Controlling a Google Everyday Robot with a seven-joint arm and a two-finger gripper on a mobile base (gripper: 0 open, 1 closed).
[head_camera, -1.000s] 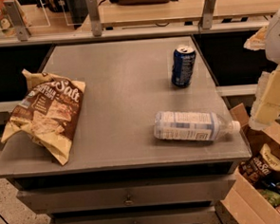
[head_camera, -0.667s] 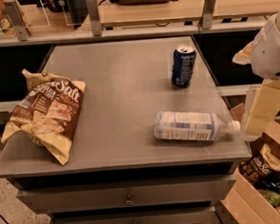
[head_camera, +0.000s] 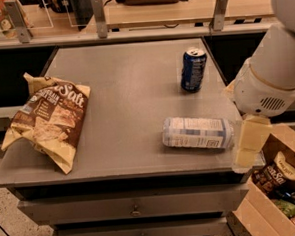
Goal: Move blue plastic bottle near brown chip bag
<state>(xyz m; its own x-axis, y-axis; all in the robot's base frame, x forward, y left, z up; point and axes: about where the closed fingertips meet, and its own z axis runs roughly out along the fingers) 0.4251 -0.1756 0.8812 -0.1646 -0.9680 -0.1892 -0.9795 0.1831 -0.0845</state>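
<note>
The blue plastic bottle (head_camera: 197,132) lies on its side on the grey table (head_camera: 126,91), right of the middle near the front edge. It is clear, with a pale blue-and-white label. Its cap end points right and is hidden behind my gripper. The brown chip bag (head_camera: 50,121), crinkled with white "Salt" lettering, lies at the table's left side, well apart from the bottle. My gripper (head_camera: 249,144) hangs from the white arm (head_camera: 273,77) at the table's right front corner, right beside the bottle's cap end.
A dark blue soda can (head_camera: 193,69) stands upright behind the bottle, near the right edge. A cardboard box (head_camera: 277,187) with snack bags sits on the floor at lower right. Shelving with posts runs along the back. Drawers sit under the tabletop.
My arm and gripper have moved left from the right edge of the view and now sit against the bottle's cap end. The bottle, the can and the bag have not moved.
</note>
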